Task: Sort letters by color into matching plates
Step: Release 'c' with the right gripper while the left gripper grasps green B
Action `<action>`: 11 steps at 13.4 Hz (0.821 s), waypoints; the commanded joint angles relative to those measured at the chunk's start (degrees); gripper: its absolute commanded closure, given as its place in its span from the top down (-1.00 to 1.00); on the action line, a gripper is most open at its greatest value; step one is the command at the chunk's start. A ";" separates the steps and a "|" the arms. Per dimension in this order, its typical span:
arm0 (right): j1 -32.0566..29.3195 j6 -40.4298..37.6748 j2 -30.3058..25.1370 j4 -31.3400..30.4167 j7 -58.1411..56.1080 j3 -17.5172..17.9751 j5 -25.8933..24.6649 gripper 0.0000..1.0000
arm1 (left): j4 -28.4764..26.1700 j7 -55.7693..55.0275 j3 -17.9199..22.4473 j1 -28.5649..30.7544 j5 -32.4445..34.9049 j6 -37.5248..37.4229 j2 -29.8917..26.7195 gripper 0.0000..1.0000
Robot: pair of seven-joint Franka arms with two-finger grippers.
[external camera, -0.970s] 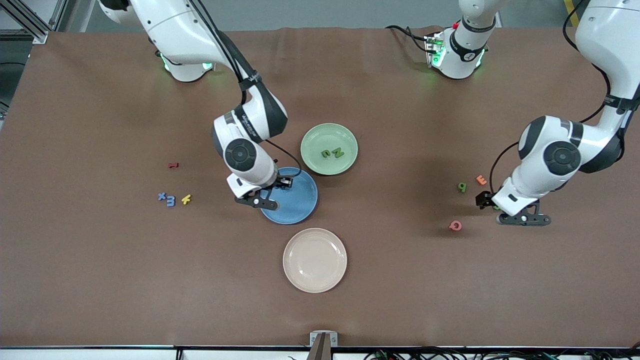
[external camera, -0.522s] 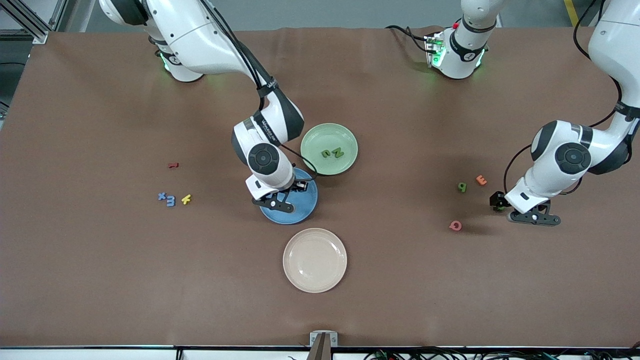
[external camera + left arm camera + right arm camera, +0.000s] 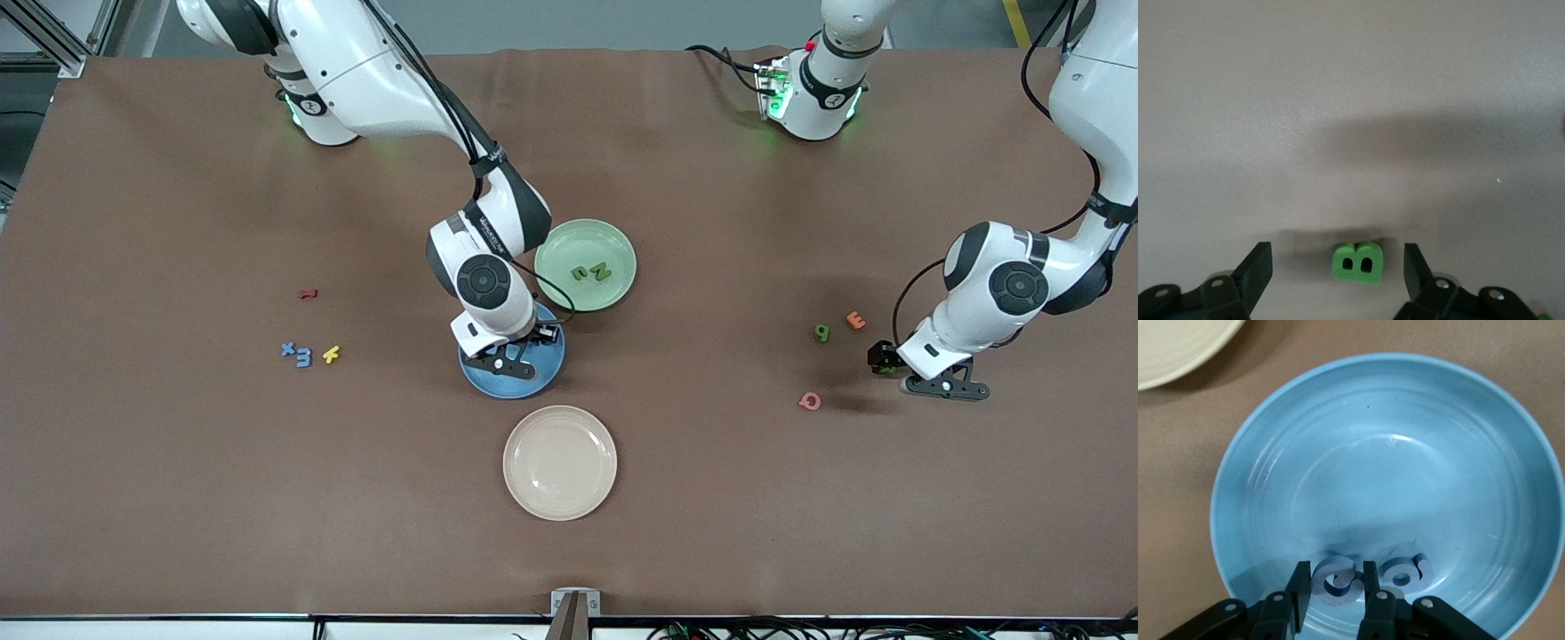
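My right gripper (image 3: 544, 335) hangs over the blue plate (image 3: 500, 383), shut on a blue letter (image 3: 1333, 577). A second blue letter (image 3: 1405, 571) lies in the plate (image 3: 1405, 467) beside it. The pale green plate (image 3: 569, 240) holds two green letters (image 3: 580, 273) (image 3: 602, 270). My left gripper (image 3: 882, 358) is low over the table at the left arm's end, open, with a green B (image 3: 1358, 262) lying between its fingers (image 3: 1259, 264). A green 9 (image 3: 821, 332) lies nearby. A blue x (image 3: 287, 348) and blue 3 (image 3: 304, 357) lie toward the right arm's end.
A beige plate (image 3: 559, 461) sits nearer the front camera than the blue plate. An orange E (image 3: 855, 320) and a pink Q (image 3: 809, 400) lie near my left gripper. A yellow k (image 3: 331, 354) and a red letter (image 3: 308, 292) lie by the blue x and 3.
My right gripper moved with its blue letter from the blue plate's edge to over its middle. My left gripper shifted a little toward the left arm's end and settled around the green B.
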 commanded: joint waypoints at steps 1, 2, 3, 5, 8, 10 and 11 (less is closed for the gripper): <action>0.69 -0.45 0.73 1.69 0.52 -0.63 0.95 0.15 | -0.48 0.13 -0.30 0.47 0.95 0.41 0.38 0.61; 0.69 -0.80 0.38 1.69 0.52 -0.63 0.95 0.62 | -0.48 0.13 -0.29 0.47 0.95 0.41 0.55 0.57; 0.61 -1.85 -0.58 1.69 0.34 -0.72 0.69 0.97 | -0.48 0.14 -0.29 0.56 0.95 0.41 0.73 0.54; -0.18 -9.55 -3.64 1.61 -0.36 -1.07 0.25 1.00 | -0.48 0.14 -0.29 0.56 0.95 0.41 0.99 0.44; -3.60 -19.85 -11.63 -0.84 -4.39 -1.60 0.07 1.00 | -0.48 0.22 -0.29 0.83 0.95 0.41 1.61 0.08; -6.94 -21.63 -17.26 -5.49 -8.95 -1.60 -0.28 1.00 | -0.48 0.40 -0.12 0.83 0.95 0.32 2.05 -0.43; -9.04 -21.64 -20.07 -8.73 -12.72 -1.60 -1.50 1.00 | -0.48 0.83 -0.12 0.91 0.95 0.15 1.79 -0.72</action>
